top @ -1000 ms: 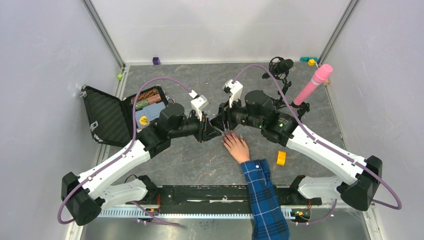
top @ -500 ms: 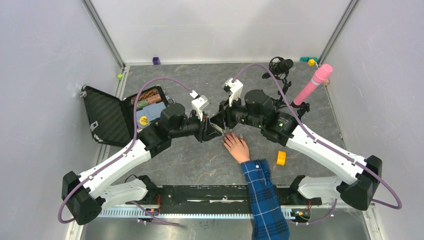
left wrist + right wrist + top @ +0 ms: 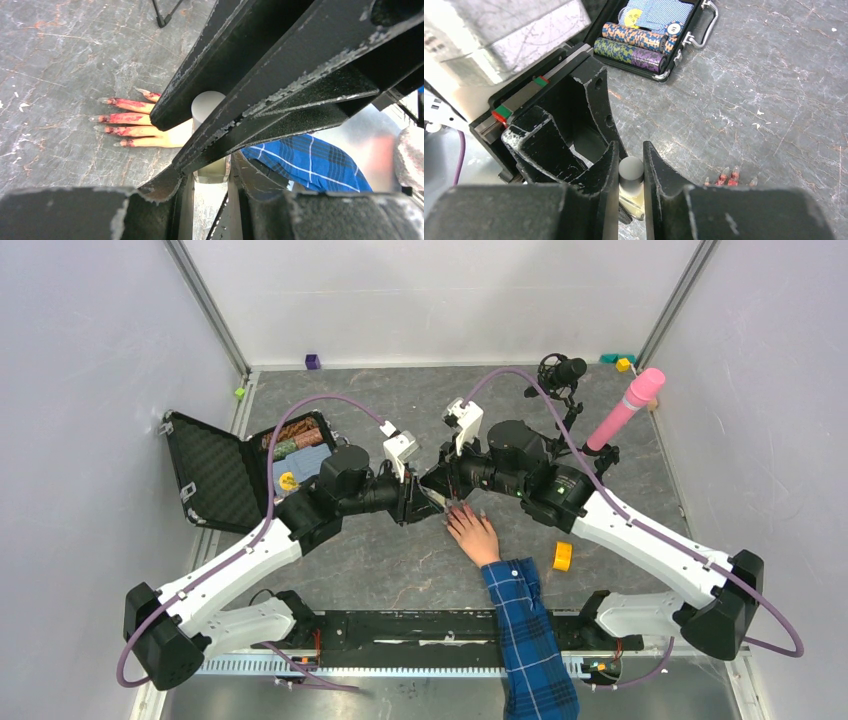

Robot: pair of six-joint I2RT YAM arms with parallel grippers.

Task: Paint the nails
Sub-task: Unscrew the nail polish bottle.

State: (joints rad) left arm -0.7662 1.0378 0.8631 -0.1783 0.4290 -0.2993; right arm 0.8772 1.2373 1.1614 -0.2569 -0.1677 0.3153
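– So, where are the nails right now?

– On the hand (image 3: pixel 473 532) lying palm down on the table (image 3: pixel 400 560), about mid-scene, with the fingers pointing to the far side. Through my left wrist camera I see the nails (image 3: pixel 96 119) at the tips of four splayed fingers, which are smeared red. The blue plaid sleeve (image 3: pixel 527 625) runs back toward the near edge.

– And your end effectors?

– My left end effector (image 3: pixel 211 176) is clamped on a small pale bottle (image 3: pixel 633 206), just beside the fingertips. My right end effector (image 3: pixel 630 150) meets it from the right, with its fingers against both sides of the grey cap (image 3: pixel 631 169). I see no gap there, so I call it gripping the cap.

– Anything else nearby?

– An open black case (image 3: pixel 215 475) sits to the left, with rolls of poker chips (image 3: pixel 634 47) inside. A yellow ring (image 3: pixel 563 556) lies on the table just right of the sleeve.
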